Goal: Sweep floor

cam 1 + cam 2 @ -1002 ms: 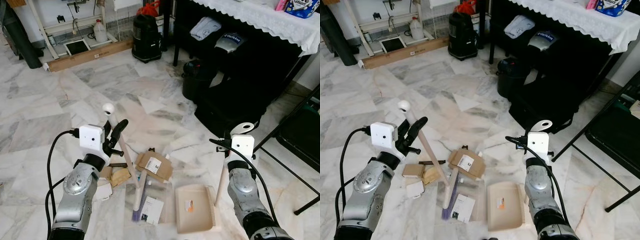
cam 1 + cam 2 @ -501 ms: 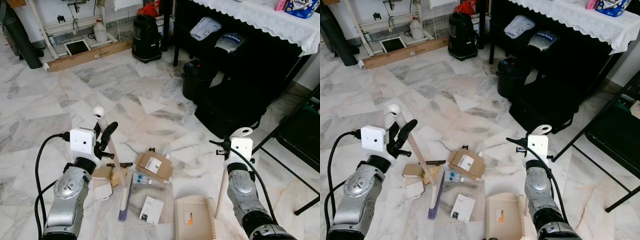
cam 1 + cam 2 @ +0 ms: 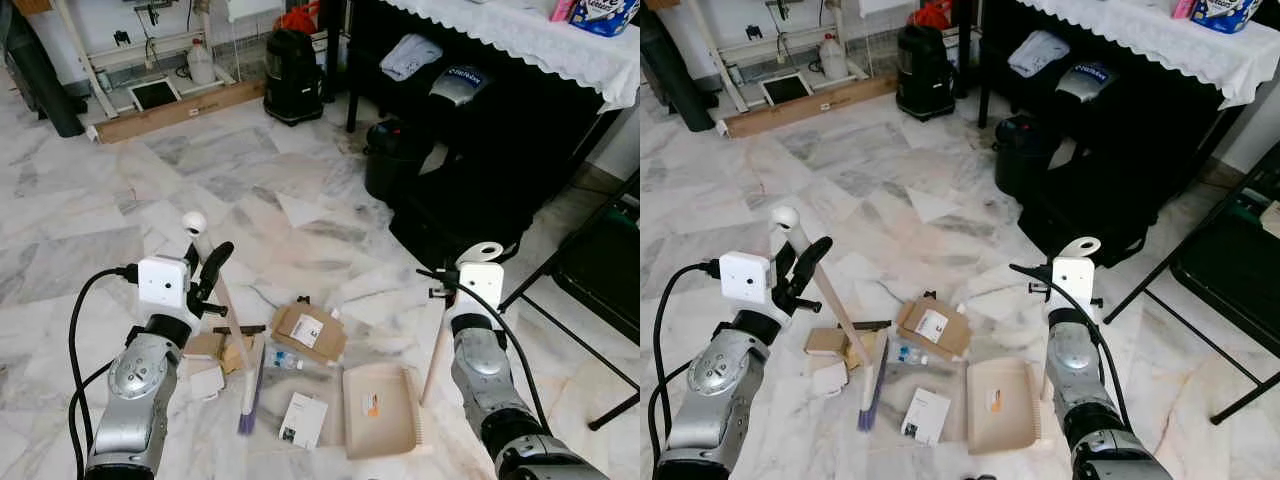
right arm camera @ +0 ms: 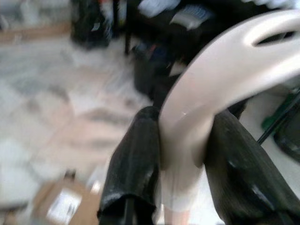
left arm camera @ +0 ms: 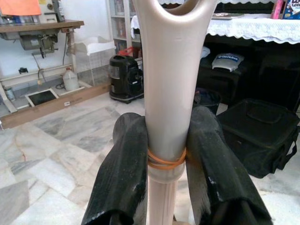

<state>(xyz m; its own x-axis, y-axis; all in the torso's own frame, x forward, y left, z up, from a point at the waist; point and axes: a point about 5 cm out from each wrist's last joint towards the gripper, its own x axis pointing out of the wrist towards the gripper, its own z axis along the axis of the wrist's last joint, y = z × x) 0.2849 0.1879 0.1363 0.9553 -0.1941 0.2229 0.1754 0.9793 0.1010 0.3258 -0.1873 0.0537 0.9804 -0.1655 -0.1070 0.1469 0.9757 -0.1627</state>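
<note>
Beige broom (image 3: 228, 318), light and stiff, sits clamped near its handle top by left gripper (image 5: 165, 154); right gripper (image 4: 180, 154) clamps dustpan (image 3: 382, 408) handle, lower centre.

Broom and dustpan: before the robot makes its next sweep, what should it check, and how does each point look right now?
1. Left gripper clamped on the broom handle: ok, both fingers press the handle.
2. Right gripper clamped on the dustpan handle: ok, fingers on both sides.
3. Broom bristles down on the floor: ok, they rest by the left side of the litter.
4. Dustpan flat on the floor beside the litter: ok, it lies right of the white card.
5. Litter between broom and dustpan: partly ok; the cardboard box and card are, the pieces by the left arm are not.
6. Dustpan's open edge facing the broom: cannot tell.
</note>
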